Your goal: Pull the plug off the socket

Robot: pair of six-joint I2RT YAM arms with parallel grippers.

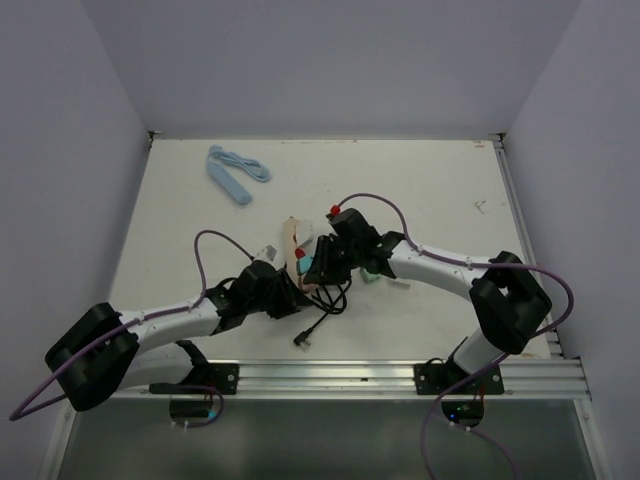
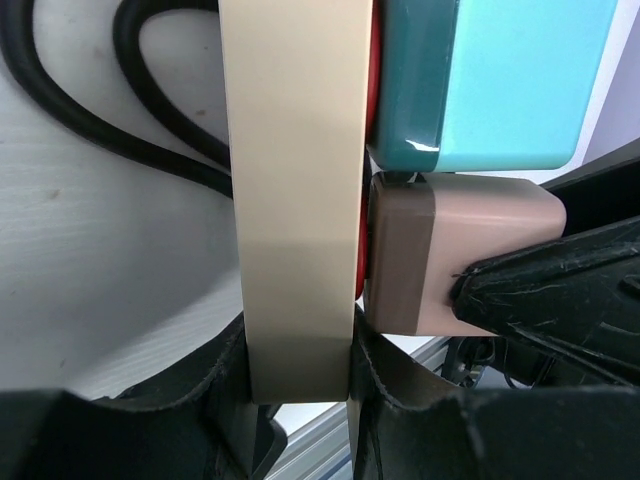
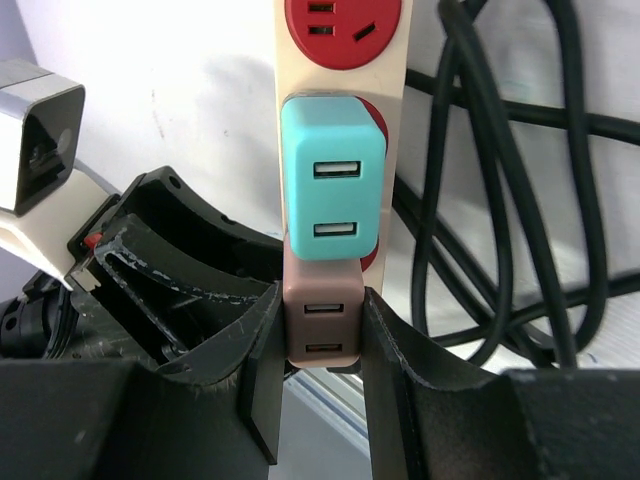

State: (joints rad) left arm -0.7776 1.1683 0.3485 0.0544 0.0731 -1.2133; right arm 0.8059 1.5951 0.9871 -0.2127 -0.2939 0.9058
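A beige power strip (image 3: 340, 80) with red sockets lies mid-table; it also shows in the top view (image 1: 291, 240) and the left wrist view (image 2: 290, 200). A teal USB plug (image 3: 332, 180) and a pinkish-brown USB plug (image 3: 322, 322) sit in it side by side. My left gripper (image 2: 300, 390) is shut on the strip's near end. My right gripper (image 3: 320, 350) is shut on the pinkish-brown plug (image 2: 450, 260), which is still seated against the strip. The teal plug (image 2: 490, 80) is next to it.
The strip's black cable (image 3: 500, 200) lies in loops to the right of it, its plug end (image 1: 303, 338) near the front rail. A light blue strip with cable (image 1: 232, 175) lies at the back left. A small green object (image 1: 372, 275) sits under the right arm.
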